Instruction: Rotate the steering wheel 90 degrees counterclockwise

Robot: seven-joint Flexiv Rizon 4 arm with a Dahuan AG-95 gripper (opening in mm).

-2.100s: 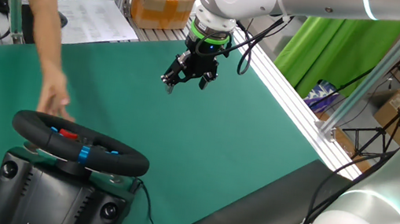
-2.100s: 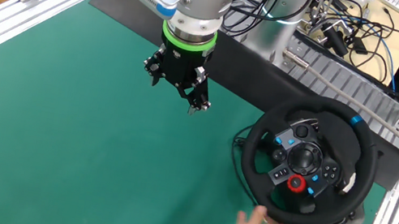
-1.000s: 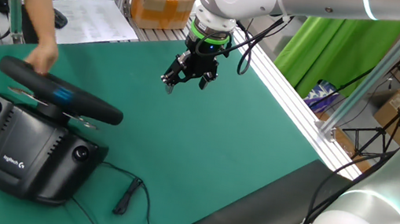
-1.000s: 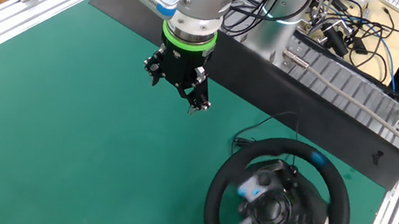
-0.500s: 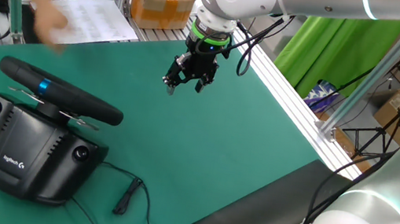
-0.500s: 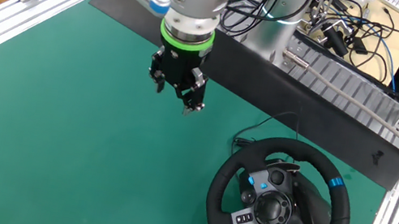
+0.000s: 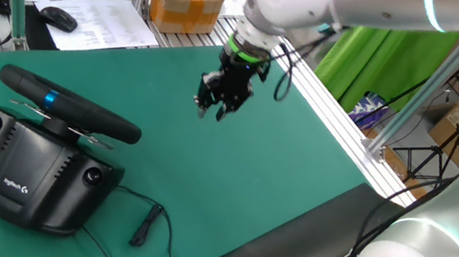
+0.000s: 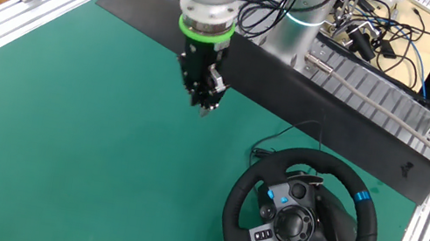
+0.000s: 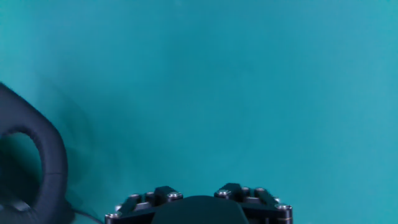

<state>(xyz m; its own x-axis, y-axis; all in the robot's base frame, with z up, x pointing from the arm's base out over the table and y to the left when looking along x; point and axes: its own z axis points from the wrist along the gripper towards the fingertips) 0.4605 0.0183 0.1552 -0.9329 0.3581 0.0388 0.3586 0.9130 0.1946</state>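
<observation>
My gripper hung in the air above the green mat, holding nothing and touching nothing, and its fingers were partly open. The wheel sat on its base near one edge of the mat, well apart from my gripper, with the blue stripe on the rim toward the upper right in the other fixed view and a cable trailing from the base. In my hand view only an arc of the rim showed at the left edge.
</observation>
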